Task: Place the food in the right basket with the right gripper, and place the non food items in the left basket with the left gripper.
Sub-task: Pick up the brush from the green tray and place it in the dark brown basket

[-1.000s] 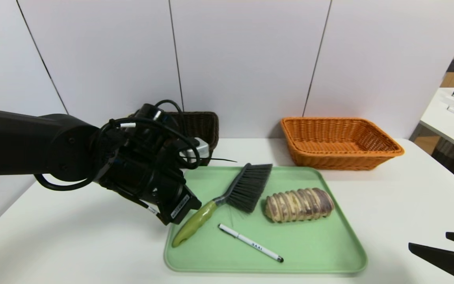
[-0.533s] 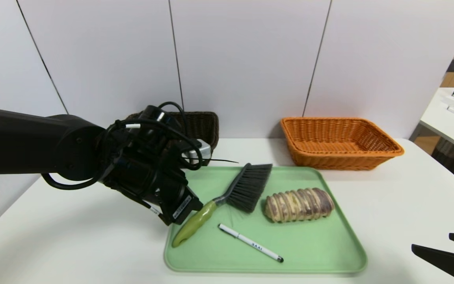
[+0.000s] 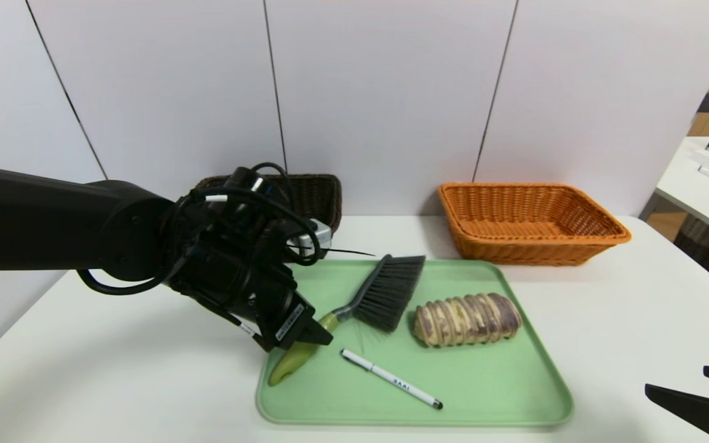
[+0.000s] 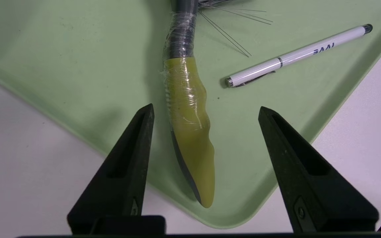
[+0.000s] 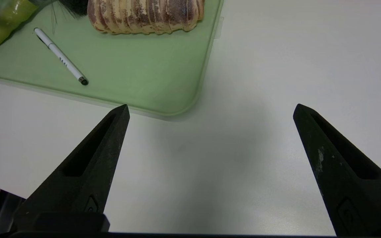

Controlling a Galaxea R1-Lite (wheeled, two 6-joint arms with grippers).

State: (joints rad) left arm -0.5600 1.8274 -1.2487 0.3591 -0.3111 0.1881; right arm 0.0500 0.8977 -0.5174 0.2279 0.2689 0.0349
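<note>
Left tool (image 4: 206, 110) spread apart, brush (image 4: 190, 132) handle between its tips, untouched

Pale green tray (image 3: 514, 394), centred on white counter (image 3: 625, 295); second white counter (image 3: 699, 197), far right, carrying small items.

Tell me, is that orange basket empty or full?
Empty: the orange basket shows only bare woven bottom; the bread roll lies on the tray.

Dark brown woven wicker basket (image 3: 314, 194) half hidden behind bulky black left arm, green brush handle (image 3: 296, 357) partly covered by it, black right claw (image 3: 708, 394) cut off at the frame corner.
</note>
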